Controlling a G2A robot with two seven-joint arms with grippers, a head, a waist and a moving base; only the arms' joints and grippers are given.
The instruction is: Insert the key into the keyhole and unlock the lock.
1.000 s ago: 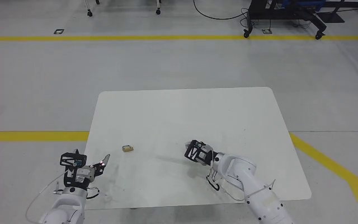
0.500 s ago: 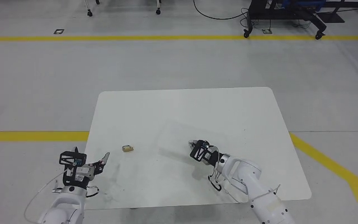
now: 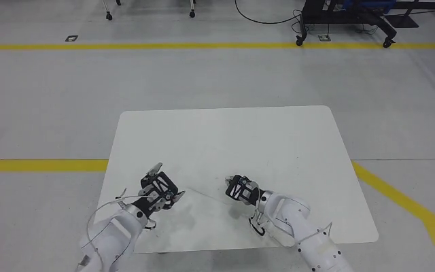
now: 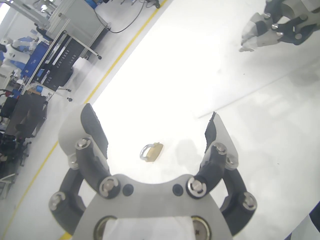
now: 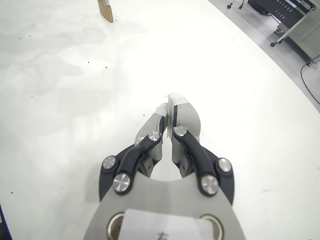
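One padlock (image 4: 151, 151) — brass body, steel shackle — lies on the one white table (image 3: 272, 136). Of my two grippers, the left gripper (image 4: 150, 112) hangs right above the padlock, spread wide and holding nothing. The right gripper (image 5: 167, 101) sits well apart from the padlock, fingers pressed together; whether anything is pinched there I cannot tell. Half a second ago the left was off past the table's edge, far from the padlock — the right has hardly shifted.

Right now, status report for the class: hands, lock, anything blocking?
Left hand open over lock. Right hand shut on key. Lock on table, untouched.
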